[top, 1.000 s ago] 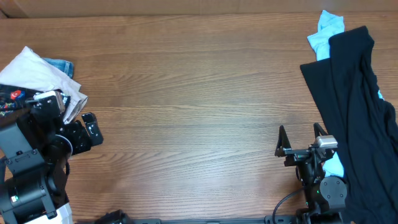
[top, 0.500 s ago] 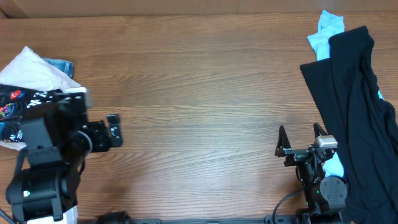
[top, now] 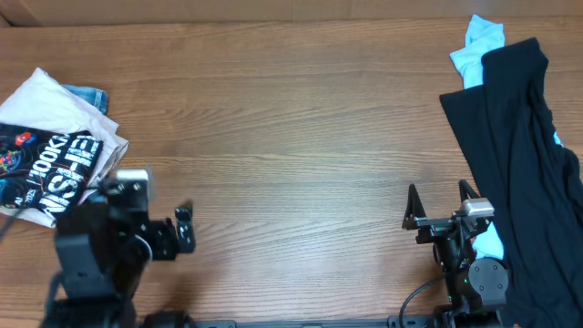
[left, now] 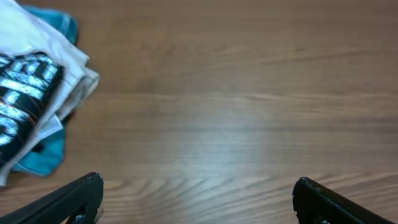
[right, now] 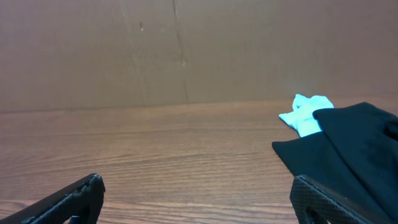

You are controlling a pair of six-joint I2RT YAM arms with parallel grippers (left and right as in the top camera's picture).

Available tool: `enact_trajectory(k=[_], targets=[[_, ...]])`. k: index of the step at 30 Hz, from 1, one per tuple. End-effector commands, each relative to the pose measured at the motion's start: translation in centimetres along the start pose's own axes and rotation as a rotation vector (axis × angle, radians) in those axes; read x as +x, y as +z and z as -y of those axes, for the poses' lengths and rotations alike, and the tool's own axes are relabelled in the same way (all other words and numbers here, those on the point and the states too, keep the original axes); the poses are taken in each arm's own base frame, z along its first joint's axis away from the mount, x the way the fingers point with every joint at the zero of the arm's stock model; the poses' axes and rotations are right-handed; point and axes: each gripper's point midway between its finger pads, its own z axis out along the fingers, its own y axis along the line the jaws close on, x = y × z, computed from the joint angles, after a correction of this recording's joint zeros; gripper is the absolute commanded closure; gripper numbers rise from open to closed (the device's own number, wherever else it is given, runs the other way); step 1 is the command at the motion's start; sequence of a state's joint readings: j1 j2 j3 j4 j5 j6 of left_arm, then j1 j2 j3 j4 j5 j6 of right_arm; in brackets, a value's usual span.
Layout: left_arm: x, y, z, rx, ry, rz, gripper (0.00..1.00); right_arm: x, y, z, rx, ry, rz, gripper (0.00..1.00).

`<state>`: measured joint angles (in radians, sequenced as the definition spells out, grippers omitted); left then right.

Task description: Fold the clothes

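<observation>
Left gripper (top: 185, 228): jaws apart, empty, low over bare table (top: 291, 137) at 7 o'clock. Right gripper (top: 439, 196): jaws apart, empty, at 5 o'clock. Lettered black shirt (top: 56, 169) lies folded at 9 o'clock atop white garment (top: 50, 96). Judged partway: plain black garment (top: 519, 155) and light blue garment (top: 480, 38), 3 o'clock, unfolded.

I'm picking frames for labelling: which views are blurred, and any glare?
Left wrist view: soft throughout, the lettered shirt smeared. Right wrist view: sharper, black garment crisp. Overhead: even light, no glare on the table; left gripper slightly blurred.
</observation>
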<state>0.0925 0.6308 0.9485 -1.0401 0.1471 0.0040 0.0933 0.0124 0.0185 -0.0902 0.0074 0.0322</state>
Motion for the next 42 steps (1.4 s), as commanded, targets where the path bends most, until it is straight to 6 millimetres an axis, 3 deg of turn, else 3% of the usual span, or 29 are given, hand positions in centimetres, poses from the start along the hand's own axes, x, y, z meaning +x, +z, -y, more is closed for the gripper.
enact_trajectory(k=[1,5,9,13,20,23,26,42], targets=[[2.5,2.7,0.1,0.026,0.03,0.041,0.0,0.1,0.0,0.0,-0.001,-0.003,0.006,0.0],[2.7,5.3,0.4,0.061,0.053,0.228,0.0,0.1,0.0,0.0,-0.001,-0.003,0.006,0.0],[3.2,6.6,0.3,0.084,0.008,0.414,0.0,0.1,0.0,0.0,-0.001,-0.003,0.006,0.0],[3.2,6.7,0.3,0.093,0.003,0.524,0.0,0.1,0.0,0.0,-0.001,-0.003,0.006,0.0],[0.7,5.9,-1.3,0.004,0.031,0.804,0.0,0.1,0.0,0.0,-0.001,-0.003,0.006,0.0],[1.6,6.8,-2.2,-0.045,0.02,0.755,0.0,0.1,0.0,0.0,-0.001,-0.003,0.006,0.0],[3.7,8.6,-2.4,-0.051,0.007,0.641,0.0,0.1,0.0,0.0,-0.001,-0.003,0.006,0.0],[3.6,8.4,-2.5,-0.057,0.005,0.649,0.0,0.1,0.0,0.0,-0.001,-0.003,0.006,0.0]])
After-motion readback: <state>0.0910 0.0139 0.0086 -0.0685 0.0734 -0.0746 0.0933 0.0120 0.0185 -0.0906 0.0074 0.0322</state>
